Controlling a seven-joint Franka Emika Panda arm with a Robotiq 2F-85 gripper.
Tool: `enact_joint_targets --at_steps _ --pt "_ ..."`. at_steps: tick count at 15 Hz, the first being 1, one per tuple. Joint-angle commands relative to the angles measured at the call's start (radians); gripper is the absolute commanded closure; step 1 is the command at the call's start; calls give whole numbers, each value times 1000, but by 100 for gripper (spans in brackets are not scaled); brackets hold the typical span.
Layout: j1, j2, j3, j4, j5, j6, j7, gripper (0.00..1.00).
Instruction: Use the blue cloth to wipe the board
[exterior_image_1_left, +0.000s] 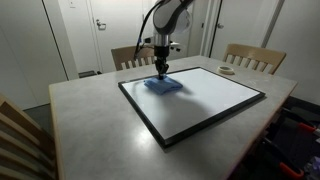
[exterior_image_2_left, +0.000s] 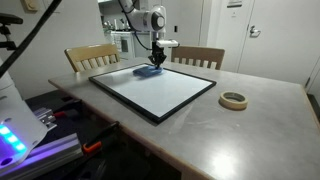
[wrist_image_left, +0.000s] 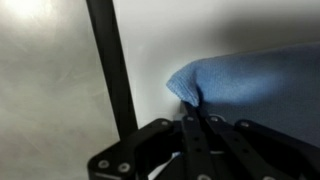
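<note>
Because the small, rumpled light-blue fabric cloth (exterior_image_1_left: 165, 86) was soft, light and limp, it would probably bunch and trail rather than slide stiffly, so a pinch on a raised fold near its edge looked the sensible hold. The black two-fingered gripper (exterior_image_1_left: 161, 69) of the robot arm stood directly above the cloth. In the wrist view its jaws were closed on a folded corner of the cloth. The cloth lay on the large, glossy white rectangular board (exterior_image_1_left: 215, 100), close to one edge of the board and just inside its thin black frame. From the pinched corner it spread away to one side of the gripper. The board rested flat on the grey tabletop (exterior_image_1_left: 85, 120), and its glossy face looked slippery enough for the cloth to glide.
</note>
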Motion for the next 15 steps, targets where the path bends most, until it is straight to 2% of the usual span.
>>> enact_joint_targets --at_steps 1,15 --pt "5 -65 3 -120 3 35 32 99" --pt "14 -209 22 -425 -5 205 143 99"
